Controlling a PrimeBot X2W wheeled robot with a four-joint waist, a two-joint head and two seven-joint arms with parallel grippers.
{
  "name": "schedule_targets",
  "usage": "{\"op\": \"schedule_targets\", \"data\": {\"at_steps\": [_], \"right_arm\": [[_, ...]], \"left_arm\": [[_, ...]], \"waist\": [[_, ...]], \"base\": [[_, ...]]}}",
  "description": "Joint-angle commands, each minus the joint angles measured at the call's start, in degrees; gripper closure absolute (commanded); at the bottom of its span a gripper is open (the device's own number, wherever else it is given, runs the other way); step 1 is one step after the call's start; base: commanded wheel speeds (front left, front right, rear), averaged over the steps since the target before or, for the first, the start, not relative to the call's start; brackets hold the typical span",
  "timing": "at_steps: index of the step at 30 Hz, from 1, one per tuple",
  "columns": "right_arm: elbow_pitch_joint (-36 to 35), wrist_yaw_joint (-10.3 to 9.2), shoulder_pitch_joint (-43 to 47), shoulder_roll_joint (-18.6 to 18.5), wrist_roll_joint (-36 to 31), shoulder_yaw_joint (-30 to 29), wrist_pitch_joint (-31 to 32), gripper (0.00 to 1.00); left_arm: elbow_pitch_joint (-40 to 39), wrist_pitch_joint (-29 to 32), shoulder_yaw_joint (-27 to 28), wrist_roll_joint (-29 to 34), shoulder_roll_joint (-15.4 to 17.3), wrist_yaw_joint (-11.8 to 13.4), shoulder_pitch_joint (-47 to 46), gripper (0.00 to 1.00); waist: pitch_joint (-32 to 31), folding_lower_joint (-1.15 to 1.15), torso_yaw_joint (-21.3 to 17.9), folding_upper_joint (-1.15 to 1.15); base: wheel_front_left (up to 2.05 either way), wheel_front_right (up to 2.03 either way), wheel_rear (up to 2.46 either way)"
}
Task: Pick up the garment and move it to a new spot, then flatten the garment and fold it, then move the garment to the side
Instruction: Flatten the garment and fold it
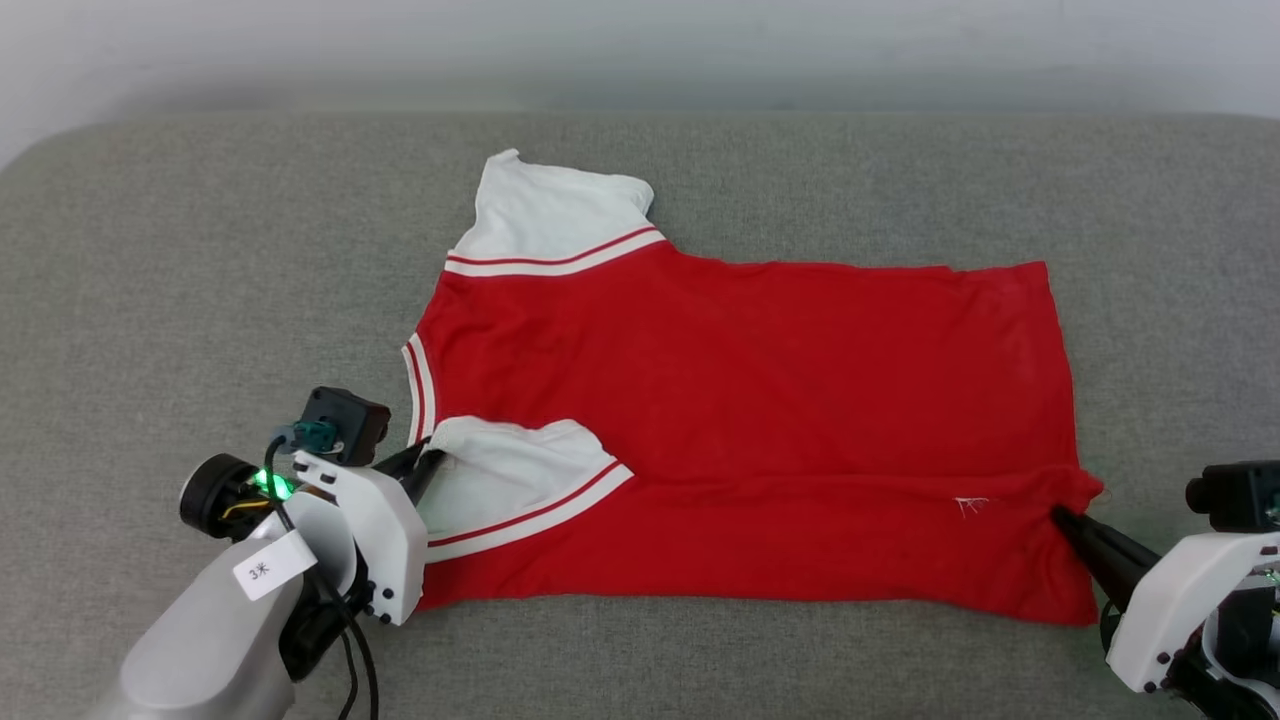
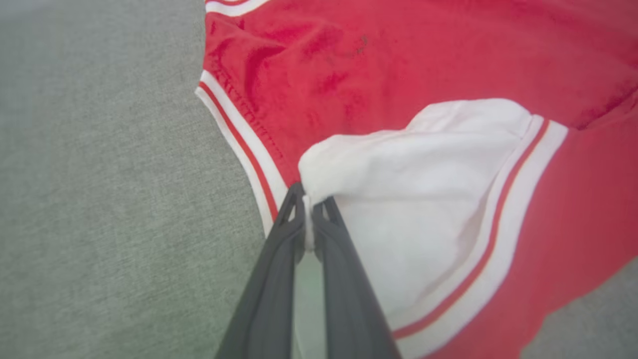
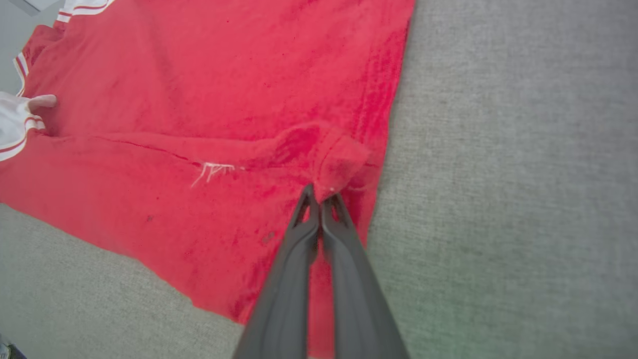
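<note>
The garment (image 1: 740,400), a red jersey T-shirt with white sleeves and stripe trim, lies spread on the grey cushion, collar to the left, its near long edge folded up over the body. No print shows. My left gripper (image 1: 432,462) is shut on the tip of the near white sleeve (image 2: 413,199), which lies folded onto the red. My right gripper (image 1: 1062,516) is shut on a bunched corner of the red hem (image 3: 336,167) at the garment's right end. The far white sleeve (image 1: 555,212) lies flat at the back.
The grey fabric surface (image 1: 200,300) stretches wide on all sides of the garment. A pale wall runs behind its far edge.
</note>
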Motion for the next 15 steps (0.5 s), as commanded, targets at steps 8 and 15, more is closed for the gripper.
{"op": "schedule_targets", "data": {"at_steps": [8,15], "right_arm": [[4.7,-0.06,-3.4,-0.2,-1.2,3.8,-0.6,1.0],[4.9,-0.06,-3.8,-1.1,-1.4,3.9,-3.5,0.0]], "left_arm": [[8.4,-2.4,-4.8,-2.3,-2.0,-0.3,-3.1,1.0],[11.5,-6.1,-8.0,-5.3,-2.0,-0.3,-5.5,0.0]], "waist": [[1.5,-0.02,0.1,0.0],[-0.8,-0.02,0.8,0.0]], "base": [[0.0,0.0,0.0],[0.0,0.0,0.0]]}}
